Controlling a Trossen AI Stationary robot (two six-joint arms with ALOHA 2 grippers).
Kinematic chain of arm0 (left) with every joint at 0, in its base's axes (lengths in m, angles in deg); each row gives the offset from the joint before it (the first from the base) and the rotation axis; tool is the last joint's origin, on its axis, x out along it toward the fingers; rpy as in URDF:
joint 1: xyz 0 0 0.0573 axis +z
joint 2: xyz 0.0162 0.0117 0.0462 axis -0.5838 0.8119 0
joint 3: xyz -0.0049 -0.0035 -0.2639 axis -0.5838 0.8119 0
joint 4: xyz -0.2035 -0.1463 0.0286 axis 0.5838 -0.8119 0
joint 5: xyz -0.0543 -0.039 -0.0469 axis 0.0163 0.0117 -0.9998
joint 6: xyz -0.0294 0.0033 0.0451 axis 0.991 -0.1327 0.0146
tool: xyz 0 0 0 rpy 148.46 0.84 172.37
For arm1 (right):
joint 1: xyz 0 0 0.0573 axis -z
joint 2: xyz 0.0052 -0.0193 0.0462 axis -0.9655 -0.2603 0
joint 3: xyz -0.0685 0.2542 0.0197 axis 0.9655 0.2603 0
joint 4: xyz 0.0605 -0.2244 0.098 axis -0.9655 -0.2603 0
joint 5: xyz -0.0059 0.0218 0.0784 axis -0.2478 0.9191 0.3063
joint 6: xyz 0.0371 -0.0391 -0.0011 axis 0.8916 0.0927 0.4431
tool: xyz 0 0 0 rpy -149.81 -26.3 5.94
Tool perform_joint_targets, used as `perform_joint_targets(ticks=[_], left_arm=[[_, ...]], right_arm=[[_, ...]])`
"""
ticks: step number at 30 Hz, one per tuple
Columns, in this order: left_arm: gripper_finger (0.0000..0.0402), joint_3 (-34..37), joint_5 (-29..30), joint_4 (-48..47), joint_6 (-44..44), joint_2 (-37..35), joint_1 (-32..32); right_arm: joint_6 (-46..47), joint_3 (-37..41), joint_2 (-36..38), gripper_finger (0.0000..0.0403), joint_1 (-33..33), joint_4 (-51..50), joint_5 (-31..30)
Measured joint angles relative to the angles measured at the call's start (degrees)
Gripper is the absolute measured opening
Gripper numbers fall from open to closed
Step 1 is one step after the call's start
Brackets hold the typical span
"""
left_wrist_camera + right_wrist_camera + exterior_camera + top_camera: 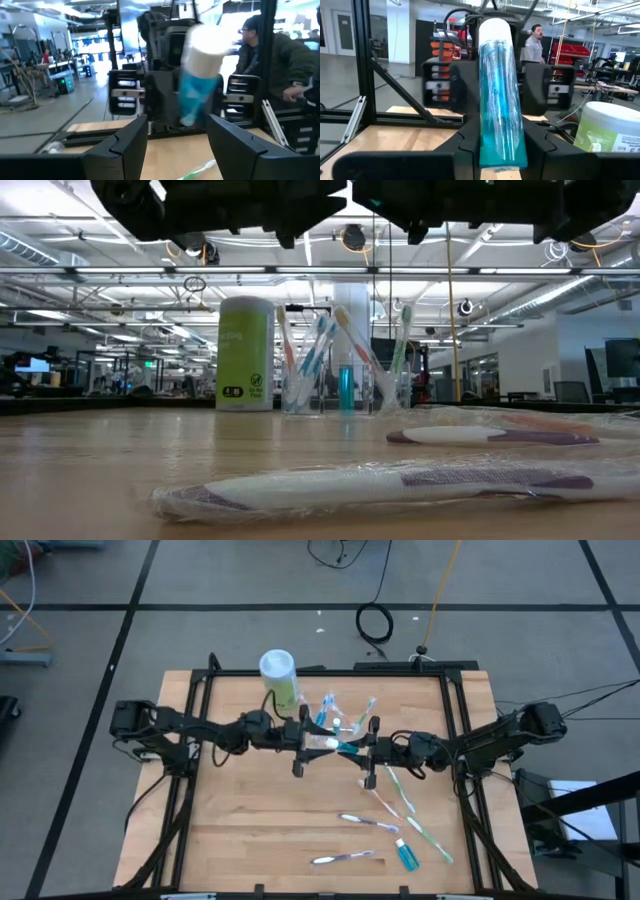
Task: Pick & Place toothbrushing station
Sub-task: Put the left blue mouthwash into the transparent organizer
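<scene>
A small blue tube with a white cap (338, 746) is held level above the table between my two grippers, its cap toward the left arm. My right gripper (368, 752) is shut on it. My left gripper (303, 745) is open, its fingers (130, 140) standing wide on either side just short of the cap (207, 47), touching nothing. The clear cup (320, 390) stands beyond on the table with several toothbrushes and a blue tube (346, 390) upright in it. My right gripper pinches the tube's flat end (503, 156), opposite the cap, between its two fingers. The fingers come level from the table's right side and lie along the tube. The tube (500, 90) sticks straight out ahead of the fingers, lifted clear, cap (494, 30) toward the left gripper.
A green canister with a white lid (280, 675) stands at the far side, left of the cup. Wrapped purple toothbrushes (366, 822) (345, 857), green toothbrushes (408, 798) and another blue tube (407, 855) lie on the near right part of the table. A person (280, 60) stands beyond the table.
</scene>
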Motion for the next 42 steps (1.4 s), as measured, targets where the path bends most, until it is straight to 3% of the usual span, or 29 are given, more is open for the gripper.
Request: perform_joint_targets(ticks=[21,29,42], left_arm=[[0.0207,-0.39,1.62,5.07,0.79,0.10,-2.12],[0.0207,-0.39,2.05,6.21,-0.69,0.07,-3.24],[0.0200,-0.39,2.07,5.41,1.26,0.07,-3.61]], right_arm=[[3.26,0.00,-0.38,0.0082,0.94,2.85,3.16],[3.31,-1.03,-7.20,0.0082,0.90,13.56,6.02],[3.12,-4.15,-11.83,0.0082,0.88,14.97,6.02]])
